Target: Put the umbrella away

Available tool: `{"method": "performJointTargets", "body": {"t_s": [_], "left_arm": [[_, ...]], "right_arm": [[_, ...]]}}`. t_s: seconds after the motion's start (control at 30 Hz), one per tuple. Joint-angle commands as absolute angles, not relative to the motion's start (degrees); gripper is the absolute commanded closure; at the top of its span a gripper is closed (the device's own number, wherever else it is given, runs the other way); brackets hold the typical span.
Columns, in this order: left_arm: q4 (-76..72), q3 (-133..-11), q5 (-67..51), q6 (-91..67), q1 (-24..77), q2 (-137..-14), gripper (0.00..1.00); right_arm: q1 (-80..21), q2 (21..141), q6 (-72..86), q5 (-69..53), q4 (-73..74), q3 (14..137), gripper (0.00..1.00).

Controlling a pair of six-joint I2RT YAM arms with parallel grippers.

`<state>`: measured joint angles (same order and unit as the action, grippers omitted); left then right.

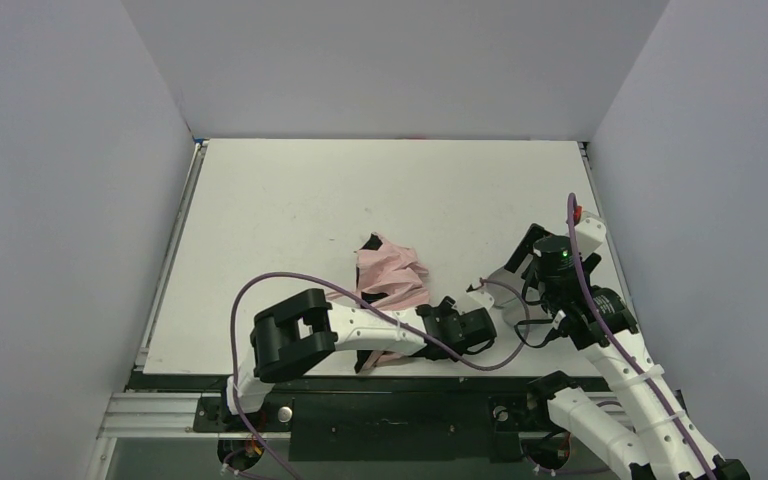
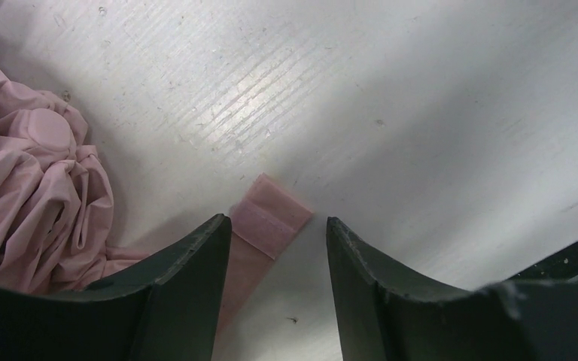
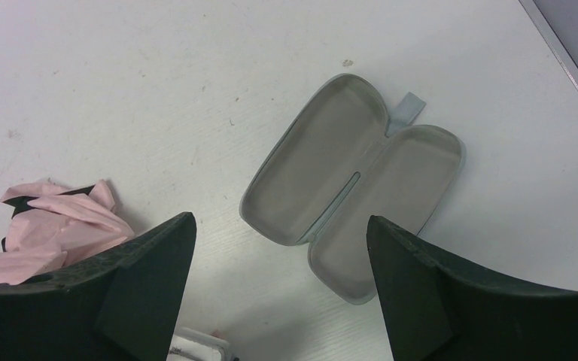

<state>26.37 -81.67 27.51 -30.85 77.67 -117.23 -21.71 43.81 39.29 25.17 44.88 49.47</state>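
1. White tabletop (image 1: 290, 200) lay between grey walls (image 1: 60, 200), the crumpled pink umbrella (image 1: 392, 272) near its front middle.
2. My left claw (image 2: 277, 226) stood parted over its strap tab (image 2: 271, 214).
3. My right claw (image 3: 280, 226) gaped wide above the opened case (image 3: 346, 188).

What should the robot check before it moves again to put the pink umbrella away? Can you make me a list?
1. Strap lined up: ok. The pink strap lies flat on the table, in the gap between the left jaws.
2. Strap gripped: not ok. The left jaws stand apart, not yet pinching it.
3. Umbrella tidy: not ok. The umbrella is a loose, crumpled bundle.
4. Case ready: ok. The case lies open and empty.
5. Right jaws free: ok. They are wide apart above the case, holding nothing.
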Motion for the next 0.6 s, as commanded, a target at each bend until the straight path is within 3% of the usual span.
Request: {"method": "performJointTargets", "body": {"t_s": [0.0,0.43,0.57], "left_arm": [[22.87,-80.95,26.42,-31.94,76.15,-117.92,0.57],[16.46,-72.59,21.15,-34.49,75.59,-116.53,1.00],[15.85,-71.64,21.10,-34.77,76.16,-115.62,1.00]], "right_arm": [[-21.19,44.46,38.60,25.01,44.09,50.65,0.21],[-20.58,45.02,37.89,24.47,43.83,50.17,0.21],[-20.50,45.22,37.89,24.11,43.56,50.04,0.21]]}}
